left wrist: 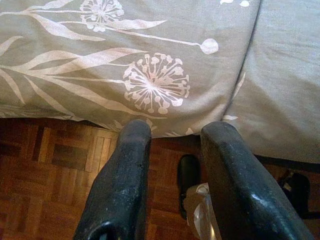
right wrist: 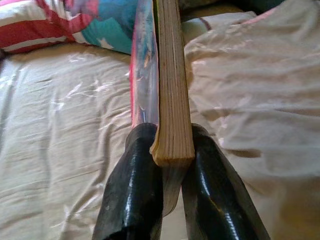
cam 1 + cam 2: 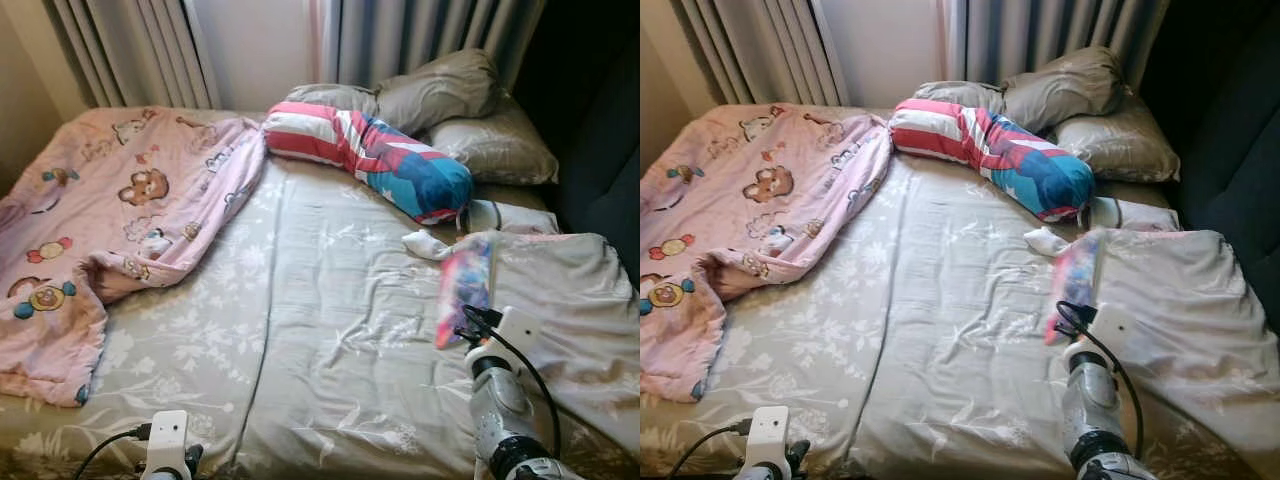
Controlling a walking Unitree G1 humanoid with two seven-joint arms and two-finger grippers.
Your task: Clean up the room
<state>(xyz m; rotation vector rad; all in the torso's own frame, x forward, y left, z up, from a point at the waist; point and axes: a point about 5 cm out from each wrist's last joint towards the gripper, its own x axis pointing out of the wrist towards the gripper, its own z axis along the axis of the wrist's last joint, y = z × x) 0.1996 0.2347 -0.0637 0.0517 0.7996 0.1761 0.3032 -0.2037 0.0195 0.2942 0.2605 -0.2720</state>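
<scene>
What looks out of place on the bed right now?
The pink cartoon blanket lies bunched across the bed's left side. A small white sock sits loose on the sheet below the striped bolster pillow. The right claw is shut on a book; the left claw hangs open over the floor.

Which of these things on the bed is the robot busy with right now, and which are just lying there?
In hand:
- book, clamped between the right gripper fingers, above the bed

Lying about:
- pink blanket
- striped bolster
- grey pillows
- white sock

The left gripper hangs open over the floor.
</scene>
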